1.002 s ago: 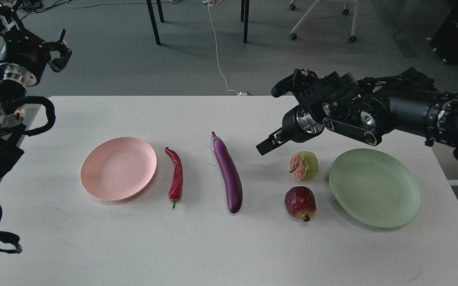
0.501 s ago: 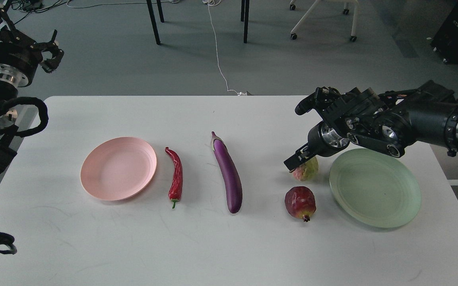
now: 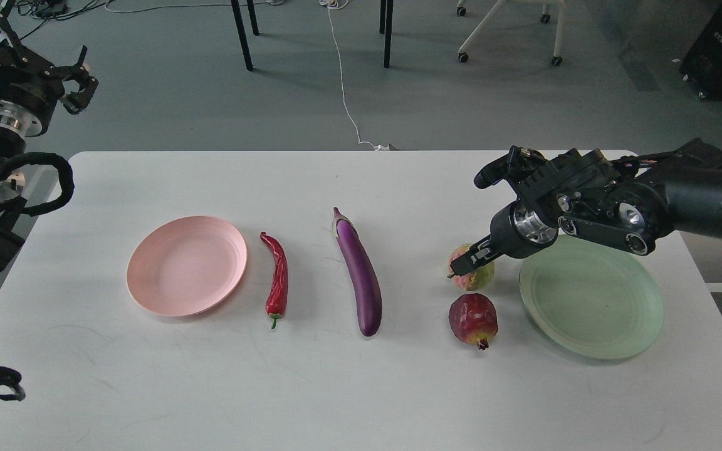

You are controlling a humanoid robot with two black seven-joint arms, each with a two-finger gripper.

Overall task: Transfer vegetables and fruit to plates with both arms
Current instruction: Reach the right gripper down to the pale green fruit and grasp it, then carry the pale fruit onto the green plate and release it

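The pink plate (image 3: 187,265) lies left of centre on the white table. The red chili pepper (image 3: 277,279) and the purple eggplant (image 3: 360,275) lie side by side to its right. The yellow-green fruit (image 3: 479,280) sits just behind the dark red pomegranate (image 3: 474,319), both left of the pale green plate (image 3: 590,297). My right gripper (image 3: 466,263) is down on top of the yellow-green fruit and partly covers it; its fingers show as one dark shape. My left gripper (image 3: 82,78) is open and empty, raised beyond the table's far left corner.
The white table (image 3: 336,388) has its far edge just behind my right arm. My right forearm (image 3: 680,194) hangs over the back rim of the green plate. Table legs, a chair base and a white cable (image 3: 343,94) are on the floor beyond.
My right gripper has come down and to the right, from above the table between eggplant and fruit onto the yellow-green fruit, which has shifted slightly left. My left arm drew back a little.
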